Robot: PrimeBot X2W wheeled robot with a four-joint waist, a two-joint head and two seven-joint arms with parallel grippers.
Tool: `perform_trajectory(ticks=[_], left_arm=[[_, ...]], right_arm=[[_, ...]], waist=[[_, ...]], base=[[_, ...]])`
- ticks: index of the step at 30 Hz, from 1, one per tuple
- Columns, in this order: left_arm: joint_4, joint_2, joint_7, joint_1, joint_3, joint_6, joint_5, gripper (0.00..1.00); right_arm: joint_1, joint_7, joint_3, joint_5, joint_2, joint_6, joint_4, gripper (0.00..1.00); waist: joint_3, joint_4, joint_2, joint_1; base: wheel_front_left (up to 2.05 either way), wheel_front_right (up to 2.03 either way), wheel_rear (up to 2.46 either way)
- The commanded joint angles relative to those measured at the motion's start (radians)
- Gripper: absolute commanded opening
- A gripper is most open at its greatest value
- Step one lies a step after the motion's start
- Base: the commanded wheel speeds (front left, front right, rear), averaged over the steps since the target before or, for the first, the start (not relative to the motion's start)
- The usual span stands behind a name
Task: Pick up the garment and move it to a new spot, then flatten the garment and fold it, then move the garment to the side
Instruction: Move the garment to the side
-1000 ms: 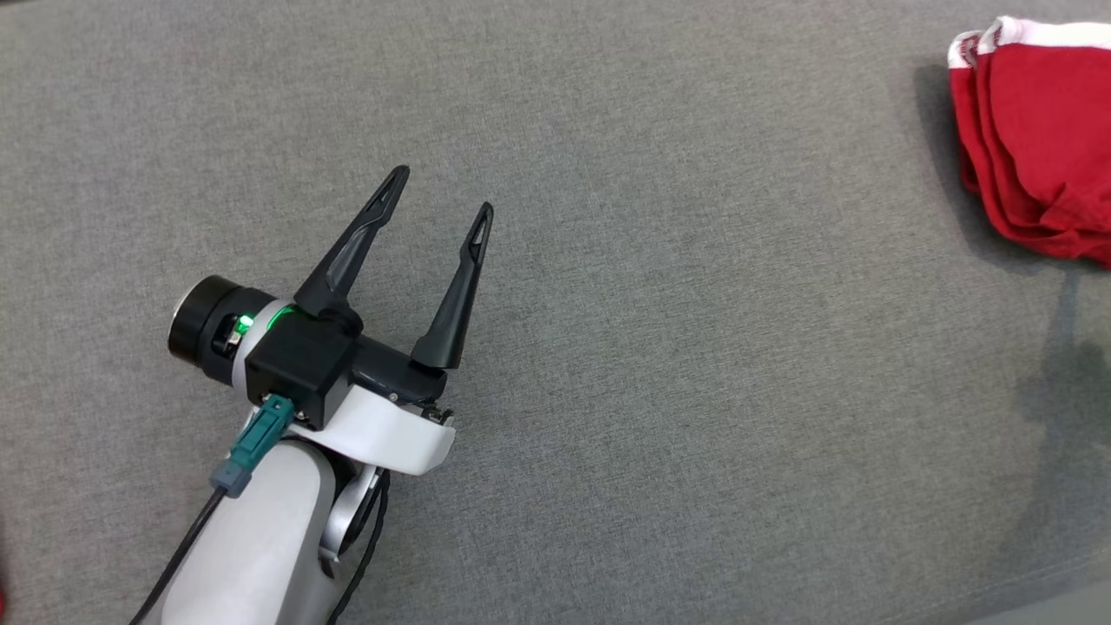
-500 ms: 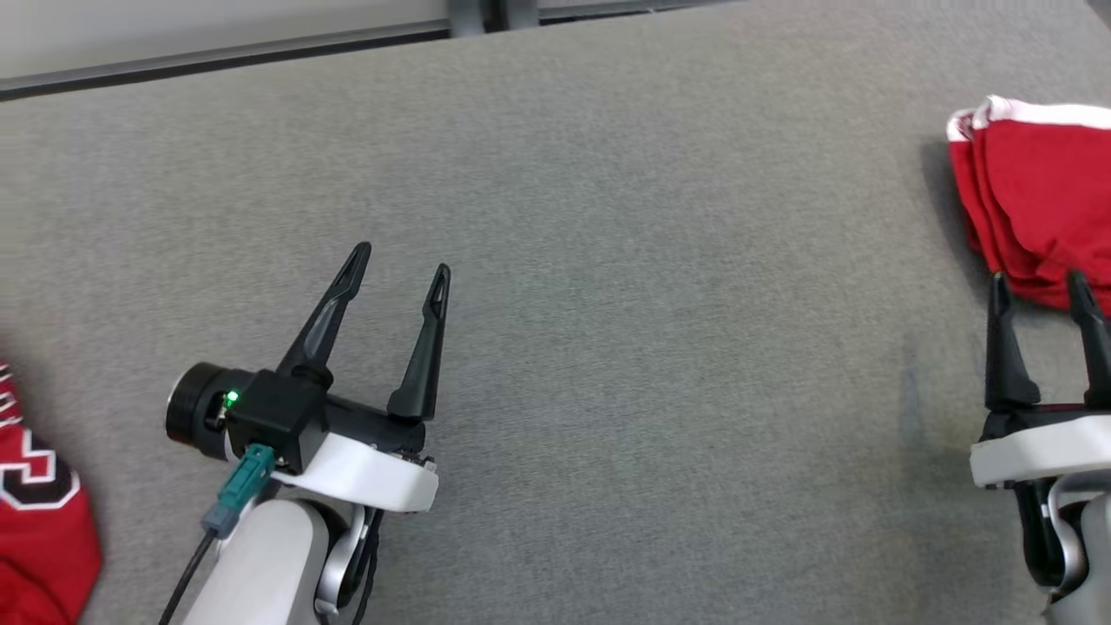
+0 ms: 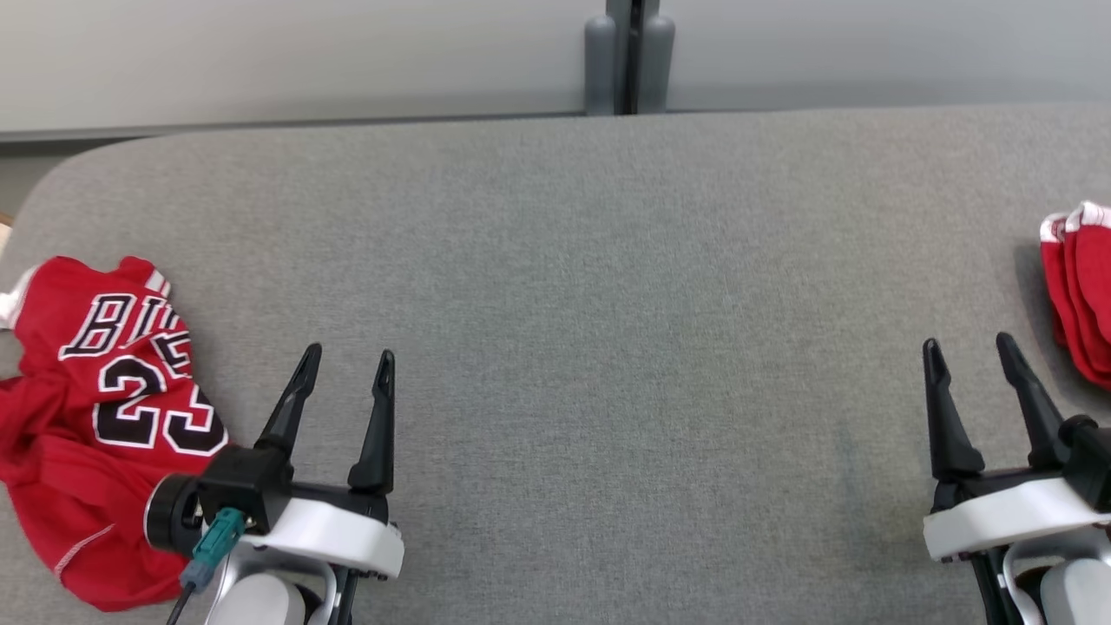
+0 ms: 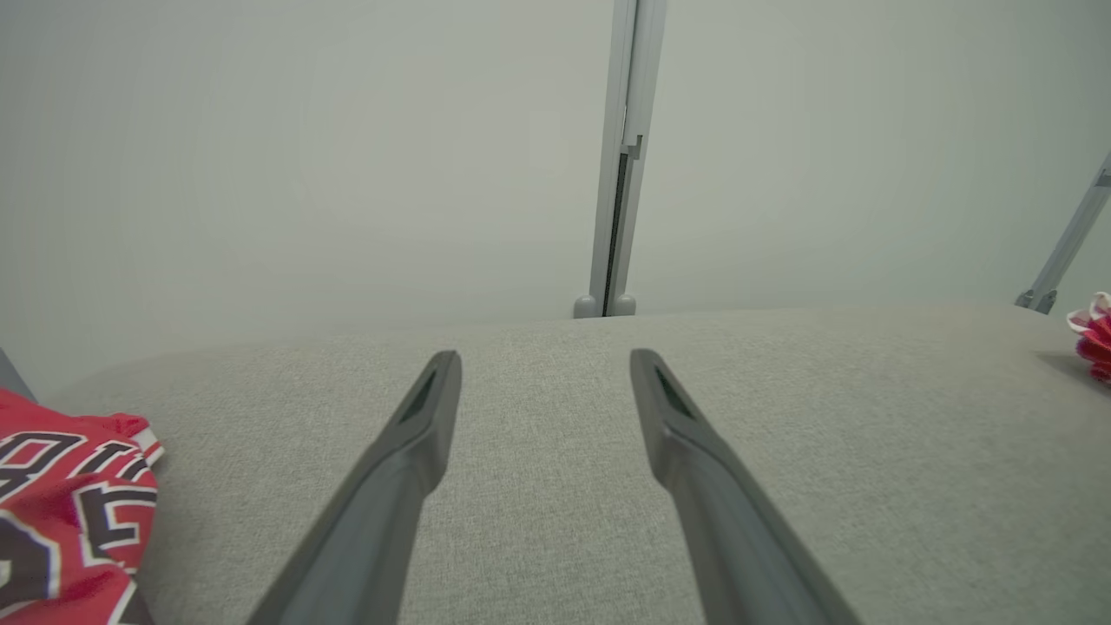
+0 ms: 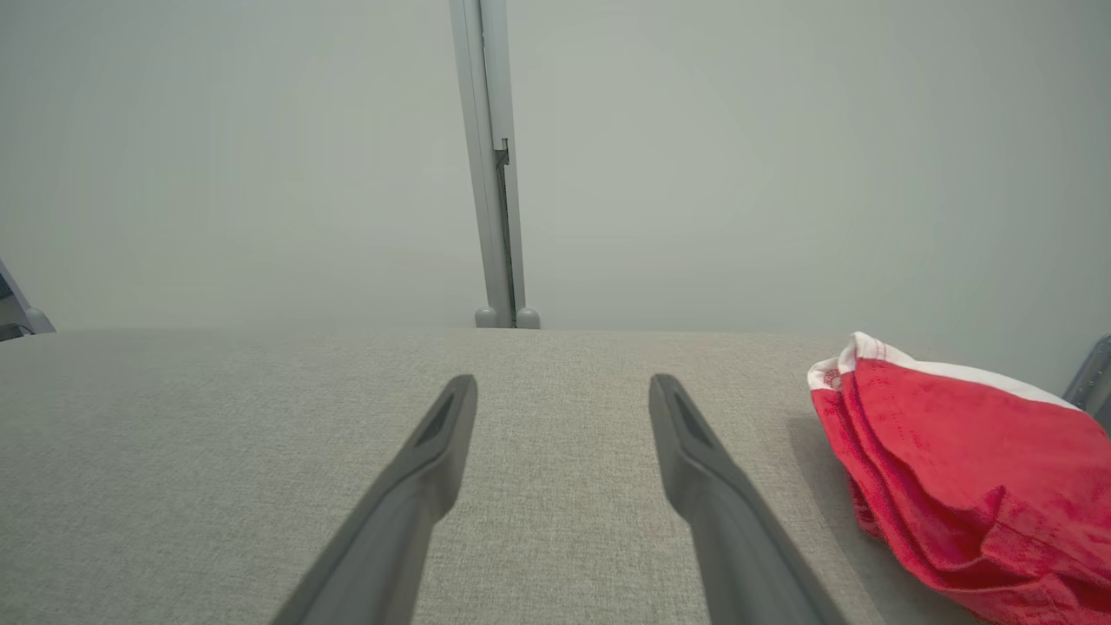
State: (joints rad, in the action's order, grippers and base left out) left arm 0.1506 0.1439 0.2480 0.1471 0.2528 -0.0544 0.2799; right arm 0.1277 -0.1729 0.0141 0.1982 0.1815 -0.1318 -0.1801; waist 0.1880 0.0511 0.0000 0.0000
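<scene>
Since half a second ago the head camera has raised its look, so the far edge of the grey cloth-covered table [image 3: 608,260] and the pale wall behind it are now in the picture. The right gripper [image 3: 968,340] was then with its fingertips at the folded red garment [image 3: 1081,286]; now it stands near it but apart, low at the right side. Its two dark fingers are spread and hold nothing. The left gripper [image 3: 349,351] is low at the left side, also with fingers spread and empty, pointing to the far edge.

The folded red garment, with a white band, lies at the right edge of the table. A red jersey [image 3: 95,417] with the number 23 lies crumpled at the left edge, just beside the left gripper. Between the two grippers is bare grey cloth. A grey post [image 3: 629,56] stands on the wall behind the middle of the far edge.
</scene>
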Motion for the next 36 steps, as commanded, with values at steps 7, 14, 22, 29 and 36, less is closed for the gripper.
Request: perform_trajectory(ticks=[7,14,22,29,36], left_arm=[[0.043,0.013,0.011,-0.088,-0.013,-0.005,0.020,1.00],[0.045,0.027,0.001,-0.155,-0.004,-0.011,0.026,1.00],[0.038,0.036,-0.015,-0.196,0.002,-0.016,0.032,1.00],[0.033,0.043,-0.017,-0.205,0.002,-0.027,0.038,1.00],[0.029,0.048,-0.018,-0.200,0.006,-0.031,0.040,1.00]], right_arm=[[-0.120,0.046,-0.002,-0.002,-0.023,0.002,0.053,1.00],[-0.200,0.080,-0.004,0.000,-0.039,0.002,0.095,1.00],[-0.249,0.101,-0.014,0.007,-0.048,0.002,0.129,1.00],[-0.266,0.108,-0.016,0.012,-0.051,0.002,0.140,1.00],[-0.263,0.107,-0.017,0.014,-0.050,0.002,0.144,1.00]], waist=[[-0.141,0.025,0.0000,0.0000],[-0.213,0.009,0.0000,0.0000],[-0.242,-0.001,0.0000,0.0000],[-0.247,-0.009,0.0000,0.0000],[-0.244,-0.016,0.0000,0.0000]], base=[[0.00,0.00,0.00],[0.00,0.00,0.00],[0.00,0.00,0.00],[0.00,0.00,0.00],[0.00,0.00,0.00]])
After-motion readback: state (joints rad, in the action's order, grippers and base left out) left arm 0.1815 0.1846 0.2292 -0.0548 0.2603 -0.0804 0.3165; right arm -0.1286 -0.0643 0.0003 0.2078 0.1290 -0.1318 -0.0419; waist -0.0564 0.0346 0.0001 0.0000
